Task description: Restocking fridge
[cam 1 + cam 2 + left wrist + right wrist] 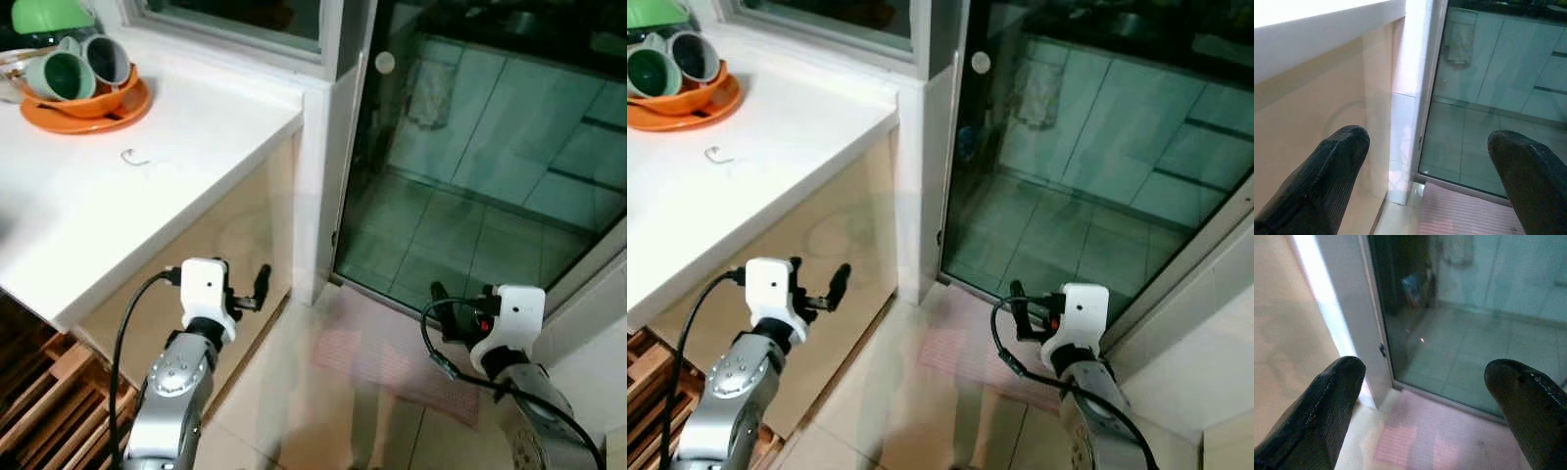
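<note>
Left gripper (263,284) raised low in front of the body, fingers (1332,176) spread wide with nothing between them, close beside the beige cabinet face (211,245) under the white counter (147,196). Right gripper (439,299) likewise spread and empty, held above the pink mat (392,362) before the glass door (470,147). No fridge anywhere in these frames, and no stock in hand; likely somewhere beyond, so probably a walking or searching step, with the task barely begun. Ahead, through the glass, a tiled floor and something hanging, too dim to name. On the counter, well apart from both arms, an orange tray (88,116) holding a green cup and a grey cup tipped on their sides, plus a small bent wire (134,157). Main risks: clipping the counter's corner or cabinet face with the left arm on a turn; walking into the glass, hard to read as solid; catching a foot on the mat edge. Cable loops at both wrists, possibly prone to snagging on the door frame (323,176).
</note>
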Tool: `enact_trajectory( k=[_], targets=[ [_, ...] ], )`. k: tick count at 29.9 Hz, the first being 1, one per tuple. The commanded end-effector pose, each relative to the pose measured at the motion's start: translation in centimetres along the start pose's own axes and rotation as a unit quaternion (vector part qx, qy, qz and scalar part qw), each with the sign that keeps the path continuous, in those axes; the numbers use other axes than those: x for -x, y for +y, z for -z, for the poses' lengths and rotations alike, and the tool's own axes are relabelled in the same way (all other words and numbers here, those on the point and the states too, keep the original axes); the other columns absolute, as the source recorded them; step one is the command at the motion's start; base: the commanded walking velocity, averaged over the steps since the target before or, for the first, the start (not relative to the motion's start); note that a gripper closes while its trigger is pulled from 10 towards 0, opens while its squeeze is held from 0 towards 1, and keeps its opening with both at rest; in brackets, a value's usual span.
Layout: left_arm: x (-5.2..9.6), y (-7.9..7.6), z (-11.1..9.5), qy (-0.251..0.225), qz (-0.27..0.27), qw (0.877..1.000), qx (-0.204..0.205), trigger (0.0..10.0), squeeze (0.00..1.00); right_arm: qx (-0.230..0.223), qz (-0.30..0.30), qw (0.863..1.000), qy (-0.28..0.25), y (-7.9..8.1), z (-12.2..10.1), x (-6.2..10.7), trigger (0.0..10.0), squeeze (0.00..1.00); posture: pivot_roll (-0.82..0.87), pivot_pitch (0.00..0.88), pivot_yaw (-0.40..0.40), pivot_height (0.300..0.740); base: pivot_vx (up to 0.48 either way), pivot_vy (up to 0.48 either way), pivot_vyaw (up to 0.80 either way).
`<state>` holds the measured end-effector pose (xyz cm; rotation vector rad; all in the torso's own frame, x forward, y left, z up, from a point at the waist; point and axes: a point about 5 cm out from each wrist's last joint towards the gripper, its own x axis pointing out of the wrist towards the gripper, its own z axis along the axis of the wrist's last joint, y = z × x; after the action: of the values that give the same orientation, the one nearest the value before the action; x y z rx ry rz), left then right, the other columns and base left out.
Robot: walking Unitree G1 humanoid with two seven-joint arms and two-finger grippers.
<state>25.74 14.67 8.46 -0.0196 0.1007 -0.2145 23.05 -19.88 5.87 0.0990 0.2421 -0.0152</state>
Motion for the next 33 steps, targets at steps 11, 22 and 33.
enact_trajectory(
  k=[11, 22, 33],
  targets=[
    [-0.73, 0.19, 0.28, 0.018, -0.031, 0.999, -0.023, 10.0, 0.0, 0.012, -0.009, 1.0, 0.028, -0.21, 0.55, -0.5, 10.0, 0.15, -0.06, 0.0, -0.03, 0.74, 0.0, 0.0, 0.0],
    [-1.0, 0.07, 0.22, 0.014, -0.027, 0.999, -0.033, 10.0, 0.0, 0.009, -0.016, 0.999, 0.028, -0.19, 0.5, -0.63, 10.0, 0.15, -0.06, 0.0, -0.03, 0.74, 0.0, 0.0, 0.0],
    [-1.0, 0.07, 0.22, 0.014, -0.027, 0.999, -0.033, 10.0, 0.0, 0.009, -0.016, 0.999, 0.028, -0.19, 0.5, -0.63, 10.0, 0.15, -0.06, 0.0, -0.03, 0.74, 0.0, 0.0, 0.0]
  ],
)
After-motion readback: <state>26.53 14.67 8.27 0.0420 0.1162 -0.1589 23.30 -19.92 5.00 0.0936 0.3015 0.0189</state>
